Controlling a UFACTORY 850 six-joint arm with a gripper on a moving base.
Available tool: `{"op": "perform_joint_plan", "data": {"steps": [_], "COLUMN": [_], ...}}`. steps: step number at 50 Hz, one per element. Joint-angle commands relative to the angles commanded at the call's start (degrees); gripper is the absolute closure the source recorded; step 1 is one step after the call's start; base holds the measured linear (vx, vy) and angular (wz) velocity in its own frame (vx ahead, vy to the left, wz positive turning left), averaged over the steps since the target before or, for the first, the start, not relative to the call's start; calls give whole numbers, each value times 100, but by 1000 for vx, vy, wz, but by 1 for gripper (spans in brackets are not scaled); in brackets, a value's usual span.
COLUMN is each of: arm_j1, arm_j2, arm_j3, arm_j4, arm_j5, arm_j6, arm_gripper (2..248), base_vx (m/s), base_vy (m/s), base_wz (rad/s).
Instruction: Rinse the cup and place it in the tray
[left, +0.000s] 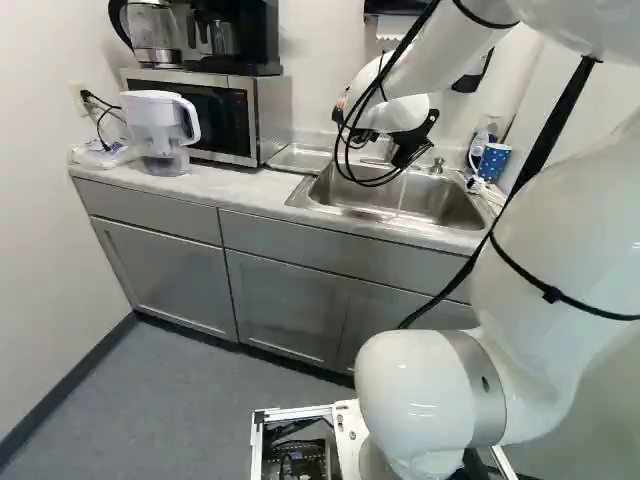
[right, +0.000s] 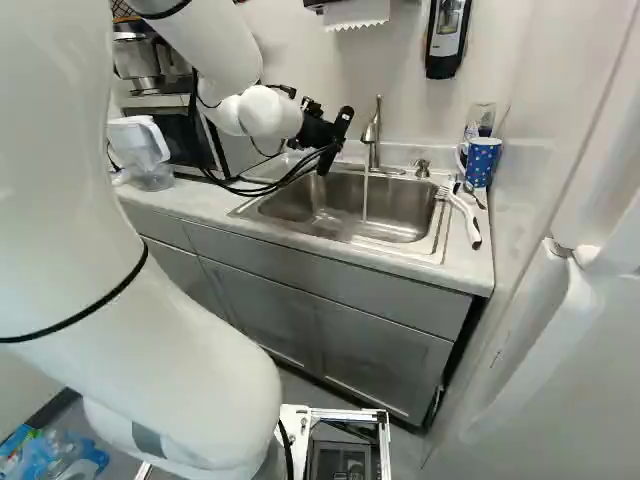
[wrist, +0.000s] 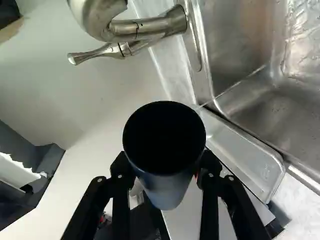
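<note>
Over the left part of the steel sink (right: 400, 230), a dark, round cup (wrist: 165, 150) sits clamped between both fingers of the black hand (right: 326, 132). A thin stream of water (right: 365, 198) falls from the brushed metal faucet (right: 373, 134), right of the cup and apart from it. Left of the basin, the shallow, rectangular metal tray (left: 300, 158) lies on the pale counter (left: 235, 190).

We see smooth, shiny metal in the sink (wrist: 240, 45), the faucet (right: 371, 140) and the tray (wrist: 242, 155). The cup (wrist: 165, 145) looks smooth to us, satiny outside and matt inside, and the pitcher (left: 158, 125) is glossy plastic.
</note>
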Motion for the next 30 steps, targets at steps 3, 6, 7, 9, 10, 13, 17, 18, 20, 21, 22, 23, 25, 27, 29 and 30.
{"op": "perform_joint_plan", "data": {"steps": [3, 6, 7, 9, 10, 13, 17, 18, 20, 21, 22, 23, 25, 27, 29, 30], "arm_j1": [0, 0, 0, 0, 0, 0, 0, 0, 0, 0, 0, 0, 0, 0, 0, 0], "arm_j2": [0, 0, 0, 0, 0, 0, 0, 0, 0, 0, 0, 0, 0, 0, 0, 0], "arm_j3": [0, 0, 0, 0, 0, 0, 0, 0, 0, 0, 0, 0, 0, 0, 0, 0], "arm_j4": [0, 0, 0, 0, 0, 0, 0, 0, 0, 0, 0, 0, 0, 0, 0, 0], "arm_j5": [0, 0, 0, 0, 0, 0, 0, 0, 0, 0, 0, 0, 0, 0, 0, 0], "arm_j6": [0, 0, 0, -15, -34, -140, -336, -390, -501, -558, -616, -674, -791, -910, -1029, -1098], "arm_gripper": [124, 124, 124, 124, 124, 124, 124, 124, 124, 124, 124, 124, 124, 124, 124, 124], "base_vx": [0, 0, 0, 0, 0, 0, 0, 0, 0, 0, 0, 0, 0, 0, 0, 0], "base_vy": [0, 0, 0, 0, 0, 0, 0, 0, 0, 0, 0, 0, 0, 0, 0, 0], "base_wz": [0, 0, 0, 0, 0, 0, 0, 0, 0, 0, 0, 0, 0, 0, 0, 0]}}
